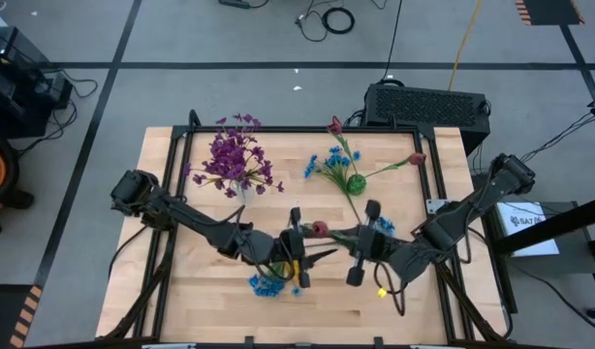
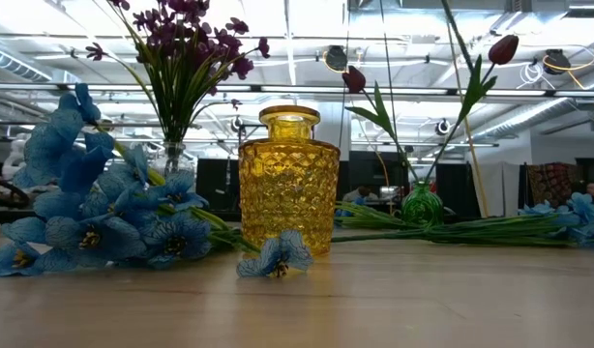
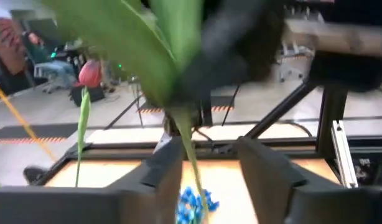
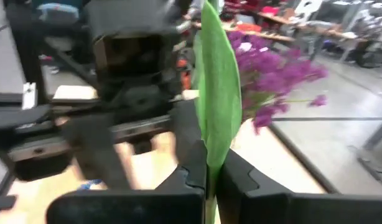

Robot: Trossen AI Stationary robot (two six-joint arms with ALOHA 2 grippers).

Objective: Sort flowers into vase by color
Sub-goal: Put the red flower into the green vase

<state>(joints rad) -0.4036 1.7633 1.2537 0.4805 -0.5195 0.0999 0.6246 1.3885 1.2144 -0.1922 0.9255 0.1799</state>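
1. Progress, judging by how things lie: purple flowers point(image 1: 235, 160) stand in the clear vase point(image 1: 244, 190); two red tulips point(image 1: 334, 126) rise from the green vase point(image 1: 356, 182) and some blue sprigs lie by it; the yellow vase point(image 2: 288, 182) holds nothing, with blue flowers point(image 2: 103, 208) lying beside it; much sorting remains.
2. Right gripper point(image 4: 209, 177) sits mid-table, fingers pinched on a green tulip leaf point(image 4: 217, 99).
3. Left gripper point(image 3: 206, 171) faces it close by, fingers spread around the same tulip's stem, opening to let go.

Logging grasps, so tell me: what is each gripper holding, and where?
The right gripper pinches a red tulip by its green leaf. The left gripper is open around its stem.
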